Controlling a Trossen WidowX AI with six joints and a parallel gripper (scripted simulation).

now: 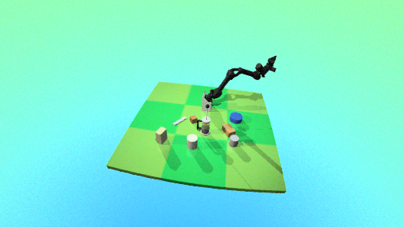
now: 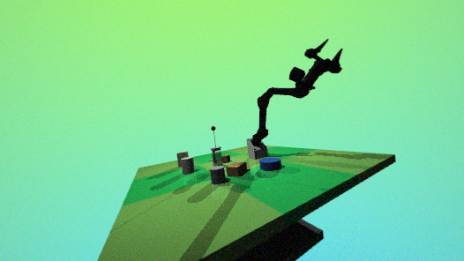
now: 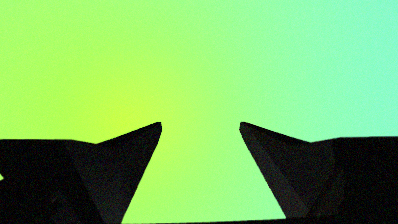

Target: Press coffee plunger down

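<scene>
The coffee press (image 1: 205, 126) (image 2: 216, 155) stands upright on the checkered table, a clear body with a dark lower part and a black handle. Its plunger knob (image 1: 207, 106) (image 2: 213, 128) is a black ball on a thin rod, raised high above the lid. My gripper (image 1: 274, 63) (image 2: 334, 44) (image 3: 201, 125) is open and empty. It is far from the press, high up and out to the right in the top and exterior views, with its fingers pointing upward. Only background shows between the fingers in the wrist view, which does not show the press.
Around the press stand a small orange cube (image 1: 193, 119) (image 2: 226, 159), an orange-brown block (image 1: 228, 129) (image 2: 236, 169), a grey cylinder (image 1: 234, 141) (image 2: 217, 175), a whitish cylinder (image 1: 192, 142) (image 2: 188, 165), a beige block (image 1: 161, 135), a blue disc (image 1: 236, 117) (image 2: 270, 164) and a white strip (image 1: 179, 121).
</scene>
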